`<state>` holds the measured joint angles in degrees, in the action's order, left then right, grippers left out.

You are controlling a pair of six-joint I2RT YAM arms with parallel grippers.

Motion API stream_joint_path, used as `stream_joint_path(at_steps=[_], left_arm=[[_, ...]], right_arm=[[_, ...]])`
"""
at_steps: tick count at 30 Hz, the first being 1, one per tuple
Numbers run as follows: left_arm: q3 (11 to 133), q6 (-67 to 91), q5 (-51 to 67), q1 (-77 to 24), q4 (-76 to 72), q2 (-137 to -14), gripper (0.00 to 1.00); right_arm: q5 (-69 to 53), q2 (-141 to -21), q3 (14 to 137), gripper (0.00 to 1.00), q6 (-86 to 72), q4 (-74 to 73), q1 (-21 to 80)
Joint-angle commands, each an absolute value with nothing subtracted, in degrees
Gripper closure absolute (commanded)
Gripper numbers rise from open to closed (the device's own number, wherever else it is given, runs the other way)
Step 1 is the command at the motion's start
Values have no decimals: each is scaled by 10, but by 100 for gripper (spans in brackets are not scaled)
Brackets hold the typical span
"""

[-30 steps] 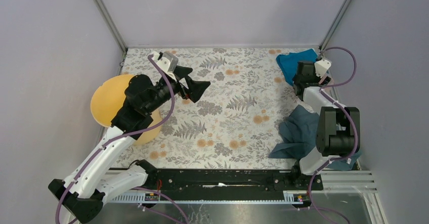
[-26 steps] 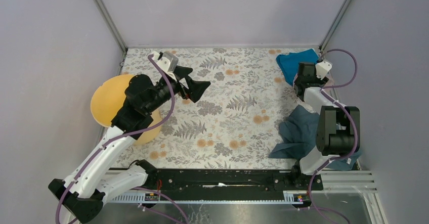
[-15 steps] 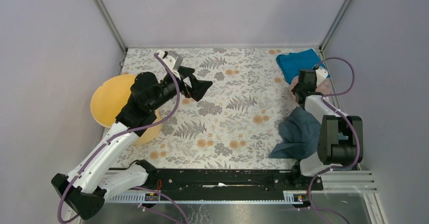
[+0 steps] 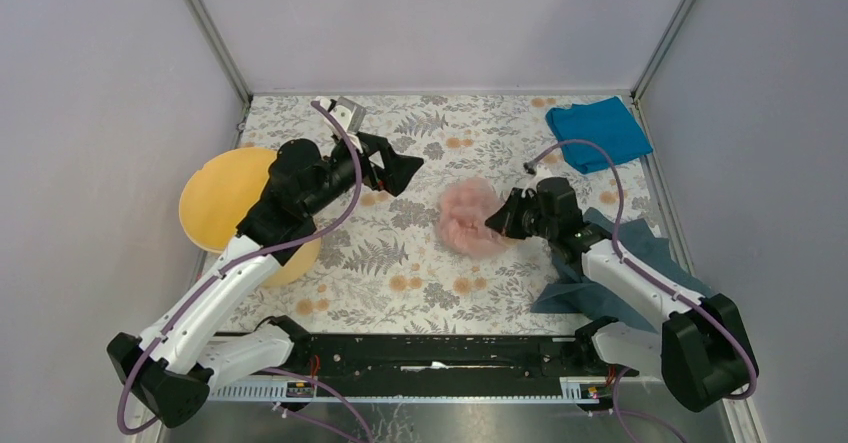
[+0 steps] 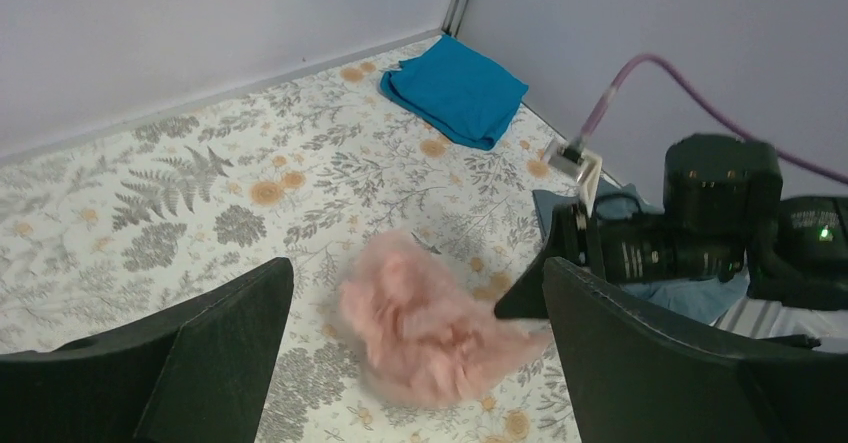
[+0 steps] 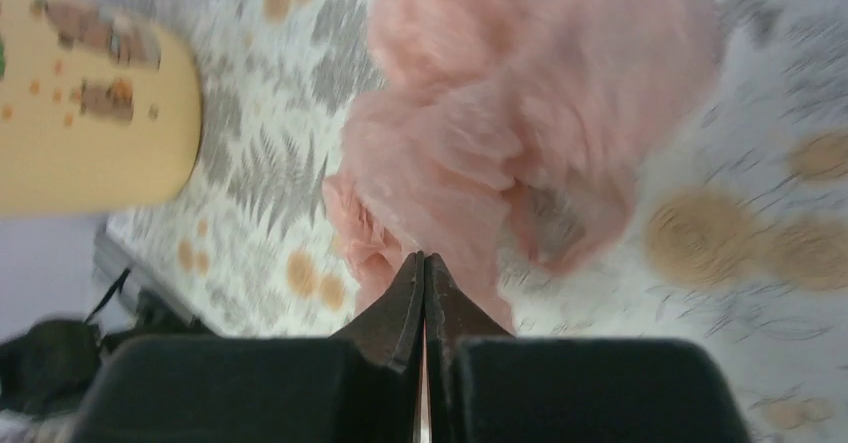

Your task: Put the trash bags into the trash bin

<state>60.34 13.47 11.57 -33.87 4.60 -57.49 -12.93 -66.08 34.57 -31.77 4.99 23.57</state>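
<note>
The trash bag [image 4: 466, 219] is a crumpled pale-pink plastic bundle over the middle of the flowered table. My right gripper [image 4: 497, 223] is shut on its right edge. In the right wrist view the shut tips [image 6: 423, 259] pinch pink film and the bag [image 6: 520, 113] bulges just beyond them. The trash bin [image 4: 214, 199], a yellow-orange bucket, stands at the left edge, partly behind my left arm, and shows as the bin [image 6: 90, 103] past the bag. My left gripper [image 4: 402, 171] hangs open left of the bag, with nothing between its wide fingers [image 5: 215, 343].
A bright blue cloth [image 4: 598, 131] lies folded in the back right corner. A grey-blue cloth [image 4: 600, 259] is heaped at the right, under my right arm. Grey walls close in the table on three sides.
My right arm has swung from the back right corner to the middle of the table, its gripper shut on the pink bag and carrying it left. My left gripper has shifted slightly right.
</note>
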Motion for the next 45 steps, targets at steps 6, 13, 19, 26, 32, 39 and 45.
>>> stream_joint_path(at_steps=[6, 13, 19, 26, 32, 39, 45], left_arm=[[581, 328, 97, -345, 139, -609, 1], [460, 440, 115, -371, 76, -611, 2], [547, 423, -45, -478, 113, -729, 12], [719, 393, -201, -595, 204, -914, 16], [747, 397, -247, -602, 235, -968, 7], [747, 386, -278, -591, 256, -988, 37], [717, 357, -234, -540, 211, -927, 100]], right_arm=[[-327, -613, 286, 100, -316, 39, 277], [-352, -625, 210, 100, -336, 132, 282], [-345, -619, 148, 100, -378, 218, 284], [-316, -590, 143, 100, -363, 201, 285], [-291, -562, 142, 100, -338, 171, 284], [-272, -536, 122, 100, -345, 170, 284], [-288, -541, 115, 99, -348, 171, 285]])
